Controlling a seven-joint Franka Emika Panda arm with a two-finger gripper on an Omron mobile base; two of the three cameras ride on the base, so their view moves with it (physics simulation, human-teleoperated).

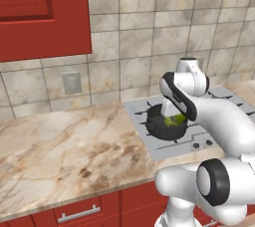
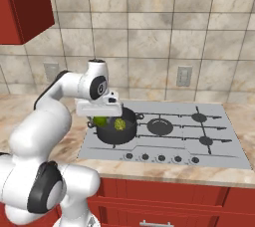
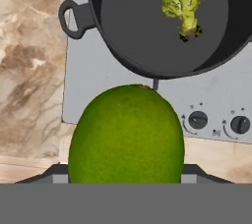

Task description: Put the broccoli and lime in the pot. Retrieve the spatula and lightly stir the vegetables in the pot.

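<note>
The dark pot (image 3: 133, 26) stands on the front left burner of the cooktop, also seen as the pot (image 2: 115, 134) in the right base view. A lumpy yellowish-green broccoli (image 3: 183, 2) lies on its bottom. My gripper (image 2: 100, 117) hangs over the pot's near left rim, shut on the smooth green lime (image 3: 127, 134). From the right base camera the lime (image 2: 100, 121) sits just left of the broccoli (image 2: 119, 124), level with the rim. The spatula is out of view.
The grey cooktop (image 2: 199, 136) has free burners to the right of the pot and a row of knobs (image 2: 162, 158) along its front. Marble counter (image 1: 60, 146) stretches left of it. A red wall cabinet (image 1: 45, 12) hangs above the counter.
</note>
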